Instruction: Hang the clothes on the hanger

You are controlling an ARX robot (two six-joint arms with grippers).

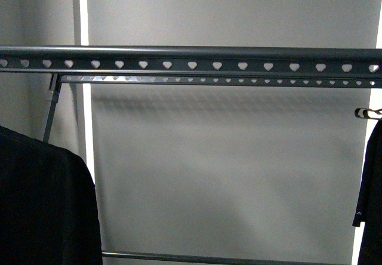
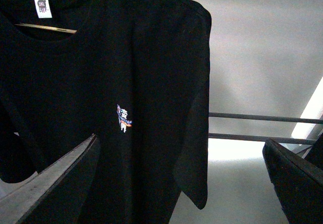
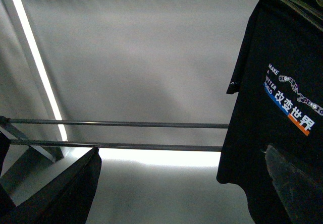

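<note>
The hanger, a dark grey rack, has its top bar (image 1: 191, 59) with heart-shaped holes running across the front view. The clothes, a black T-shirt printed "MAKE A BETTER WORLD" (image 3: 282, 67), hang from wire hooks in the right wrist view. In the front view only their sleeve edge (image 1: 373, 181) shows at far right. My right gripper (image 3: 186, 183) is open and empty, one finger (image 3: 298, 183) in front of the shirt's hem. My left gripper (image 2: 181, 183) is open and empty, facing another black T-shirt (image 2: 101, 82) with a small chest print, on a wire hanger (image 2: 45, 28).
The left T-shirt (image 1: 42, 205) fills the front view's lower left. A second pierced bar (image 1: 215, 80) runs behind the top bar. Two thin lower rack bars (image 3: 126, 124) cross both wrist views. A grey wall with bright vertical strips stands behind. Neither arm shows in the front view.
</note>
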